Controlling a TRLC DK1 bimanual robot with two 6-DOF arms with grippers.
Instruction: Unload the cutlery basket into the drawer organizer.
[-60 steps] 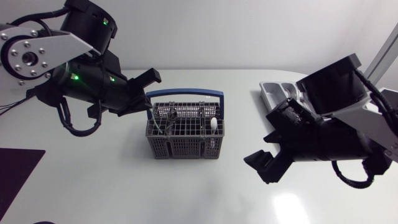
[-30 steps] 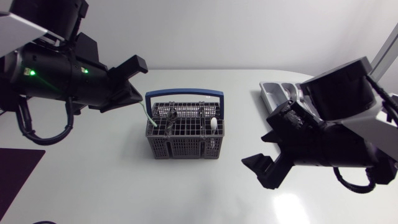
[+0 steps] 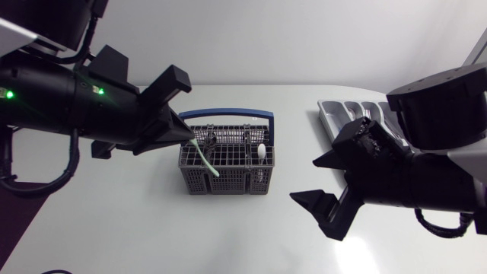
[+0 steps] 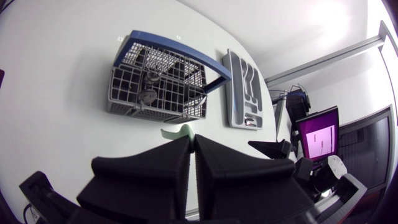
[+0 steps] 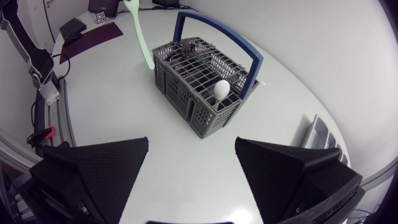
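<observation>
Left jaws pinch the green utensil (image 3: pixel 204 158) by its tip; it can slip before the upper-right organizer (image 3: pixel 335 113). Right jaws spread.

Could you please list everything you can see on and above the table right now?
Table: one, white, under everything.
Basket: one, grey with a blue handle, mid-table.
White spoon: one, standing in the basket.
Dark cutlery: at least two pieces, standing in the basket; type unclear.
Green utensil: one, pale green, held in the air by the basket's corner.
Organizer: one, grey, at the table's far right, partly behind the right arm.
Mat: one, dark purple, at the table's left edge.
Left gripper: black, shut on the green utensil.
Right gripper: black, open, empty, between basket and organizer.
</observation>
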